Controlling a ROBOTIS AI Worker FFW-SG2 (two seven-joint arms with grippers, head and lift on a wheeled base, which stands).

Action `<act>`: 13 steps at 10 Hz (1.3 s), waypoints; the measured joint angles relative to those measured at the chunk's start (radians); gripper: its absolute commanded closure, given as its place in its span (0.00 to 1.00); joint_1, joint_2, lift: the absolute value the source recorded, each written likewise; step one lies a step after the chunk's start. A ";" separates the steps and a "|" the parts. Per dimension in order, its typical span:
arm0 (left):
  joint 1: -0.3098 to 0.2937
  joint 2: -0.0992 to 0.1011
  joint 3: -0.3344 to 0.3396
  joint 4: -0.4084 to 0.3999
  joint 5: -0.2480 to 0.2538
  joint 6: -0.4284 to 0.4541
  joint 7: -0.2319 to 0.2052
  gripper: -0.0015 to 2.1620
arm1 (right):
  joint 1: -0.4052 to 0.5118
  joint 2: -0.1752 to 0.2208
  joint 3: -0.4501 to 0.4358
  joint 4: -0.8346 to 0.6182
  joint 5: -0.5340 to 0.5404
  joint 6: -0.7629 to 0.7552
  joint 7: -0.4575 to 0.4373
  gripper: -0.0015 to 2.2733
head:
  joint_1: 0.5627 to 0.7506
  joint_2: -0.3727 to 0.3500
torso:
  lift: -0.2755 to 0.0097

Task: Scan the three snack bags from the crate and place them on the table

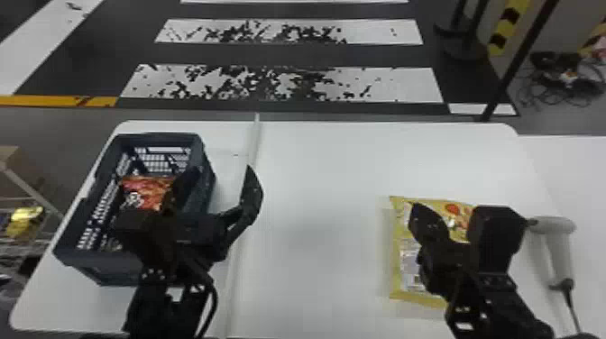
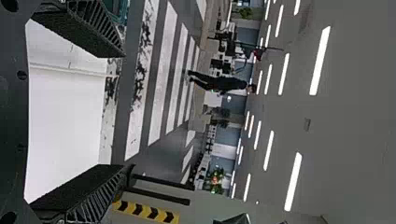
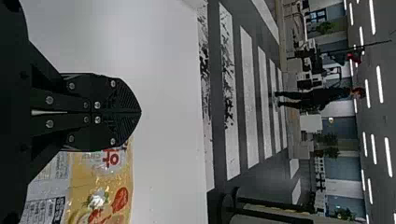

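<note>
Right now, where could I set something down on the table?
Between the pale strip and yellow bag, or beyond the bag toward the far edge of the table. Crowded: left, around the crate and left gripper; right, around the scanner and right gripper.

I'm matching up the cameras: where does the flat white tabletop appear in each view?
Head view: flat white tabletop, across the middle and bottom.
Left wrist view: between the open fingers of the left gripper.
Right wrist view: beside and beyond the shut right gripper.
Shared landmark: black-speckled white floor stripe beyond its far edge.
</note>
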 measured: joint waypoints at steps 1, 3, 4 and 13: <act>-0.001 0.000 0.010 0.001 -0.001 0.000 0.004 0.01 | 0.028 -0.011 -0.070 -0.015 -0.015 0.017 0.083 0.50 | 0.70 0.53 | 0.75; -0.003 0.000 0.020 0.013 0.000 -0.007 0.009 0.01 | 0.061 -0.014 -0.220 -0.009 -0.059 0.023 0.316 0.24 | 0.70 0.50 | 0.75; -0.008 0.000 0.019 0.022 0.001 -0.012 0.010 0.01 | 0.071 -0.014 -0.281 -0.002 -0.058 0.021 0.350 0.20 | 0.70 0.45 | 0.75; -0.013 0.000 -0.012 0.028 0.001 -0.018 0.047 0.01 | -0.118 -0.045 -0.520 0.405 0.040 -0.141 0.408 0.14 | 0.70 0.09 | 0.75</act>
